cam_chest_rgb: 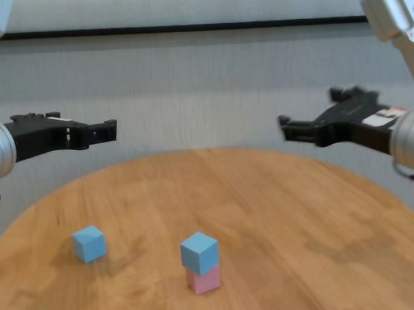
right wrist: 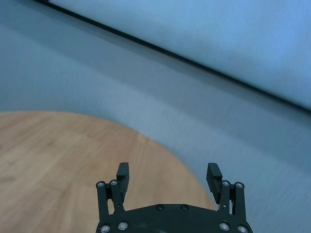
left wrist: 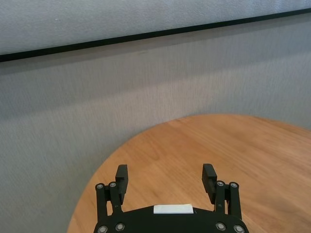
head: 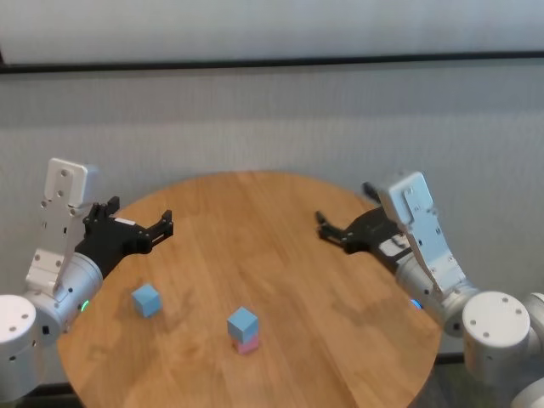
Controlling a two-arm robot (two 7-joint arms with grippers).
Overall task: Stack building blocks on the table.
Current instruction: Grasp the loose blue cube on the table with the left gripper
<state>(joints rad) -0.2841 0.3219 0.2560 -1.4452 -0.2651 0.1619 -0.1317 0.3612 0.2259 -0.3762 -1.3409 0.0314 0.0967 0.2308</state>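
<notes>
A light blue block (head: 242, 322) (cam_chest_rgb: 199, 251) sits on top of the pale pink block (head: 247, 343) (cam_chest_rgb: 204, 279) near the front middle of the round wooden table (head: 280, 255) (cam_chest_rgb: 264, 194). A second light blue block (head: 146, 299) (cam_chest_rgb: 89, 243) stands alone to the left. My left gripper (head: 163, 224) (left wrist: 165, 177) (cam_chest_rgb: 110, 130) is open and empty, raised over the table's left side. My right gripper (head: 327, 229) (right wrist: 167, 175) (cam_chest_rgb: 286, 127) is open and empty, raised over the right side. Neither touches a block.
A grey wall with a dark horizontal strip (cam_chest_rgb: 188, 27) stands behind the table. The table's far edge (left wrist: 146, 128) curves just ahead of the left gripper.
</notes>
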